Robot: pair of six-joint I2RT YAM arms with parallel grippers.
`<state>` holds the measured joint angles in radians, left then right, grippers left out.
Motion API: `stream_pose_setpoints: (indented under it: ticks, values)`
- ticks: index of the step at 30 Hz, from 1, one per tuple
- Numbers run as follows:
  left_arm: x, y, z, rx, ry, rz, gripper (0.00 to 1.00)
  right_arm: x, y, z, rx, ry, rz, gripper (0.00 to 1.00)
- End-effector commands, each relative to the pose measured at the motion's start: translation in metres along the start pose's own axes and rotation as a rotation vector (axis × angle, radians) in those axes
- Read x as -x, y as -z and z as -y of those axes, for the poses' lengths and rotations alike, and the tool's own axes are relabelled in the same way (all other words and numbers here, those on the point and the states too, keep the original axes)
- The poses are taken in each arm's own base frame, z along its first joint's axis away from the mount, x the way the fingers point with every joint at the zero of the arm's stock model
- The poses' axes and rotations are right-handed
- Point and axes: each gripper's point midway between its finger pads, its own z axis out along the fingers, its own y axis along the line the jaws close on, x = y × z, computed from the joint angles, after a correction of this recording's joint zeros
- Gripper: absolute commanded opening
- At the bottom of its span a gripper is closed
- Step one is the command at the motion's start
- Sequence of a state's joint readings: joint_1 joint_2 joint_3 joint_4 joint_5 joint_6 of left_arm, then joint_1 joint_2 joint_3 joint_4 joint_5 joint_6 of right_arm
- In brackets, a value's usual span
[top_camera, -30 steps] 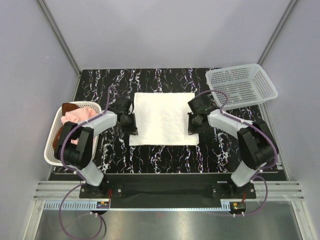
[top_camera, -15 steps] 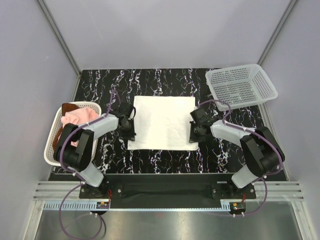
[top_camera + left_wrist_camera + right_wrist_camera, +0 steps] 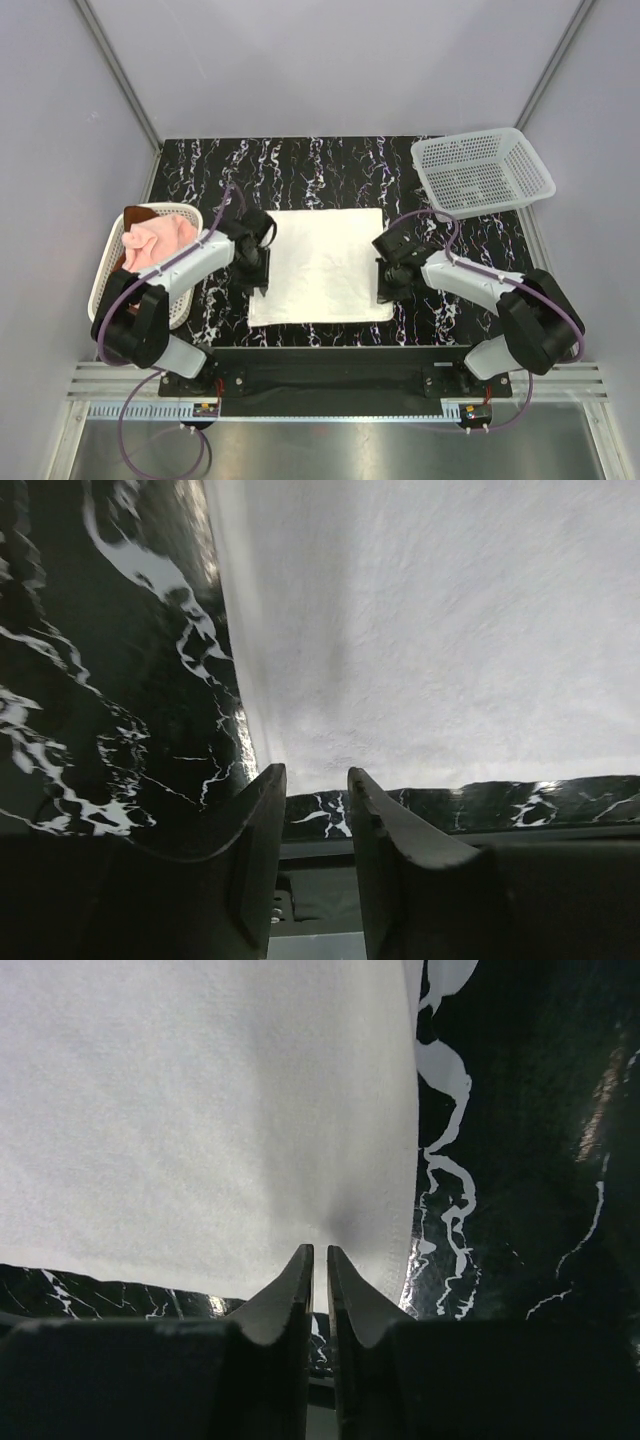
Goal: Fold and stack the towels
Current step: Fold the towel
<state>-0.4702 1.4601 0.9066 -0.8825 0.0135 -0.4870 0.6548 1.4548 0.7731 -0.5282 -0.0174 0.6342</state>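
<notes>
Moved: white towel [image 3: 322, 265] has slid toward the arm bases, and both grippers have come with it.
Left gripper [image 3: 315, 775]: at the white towel's near left corner, jaws parted, no cloth between them (apparently let go).
Right gripper [image 3: 320, 1250]: at its near right corner, almost closed, seemingly pinching the hem.
Others: pink towel [image 3: 158, 238] and rust-brown towel [image 3: 135, 215] lie left of it, in a basket [image 3: 100, 295].
Risk: a one-sided pull could skew or wrinkle the white towel.
</notes>
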Motion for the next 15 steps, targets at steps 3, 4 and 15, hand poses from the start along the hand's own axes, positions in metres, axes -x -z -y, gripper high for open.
stream_pose_setpoints:
  ticks: [3, 4, 15]
  values:
    - [0.095, 0.065, 0.014, -0.015, -0.123, 0.236, 0.37, 0.059, 0.034, -0.016, -0.063, 0.051, 0.141, 0.18]
    - [0.121, 0.074, 0.016, -0.040, -0.116, 0.272, 0.37, 0.075, 0.033, -0.022, -0.072, 0.070, 0.160, 0.18]
    - [0.230, 0.037, 0.011, -0.251, -0.174, 0.255, 0.34, 0.153, -0.011, 0.006, -0.291, 0.104, 0.194, 0.15]
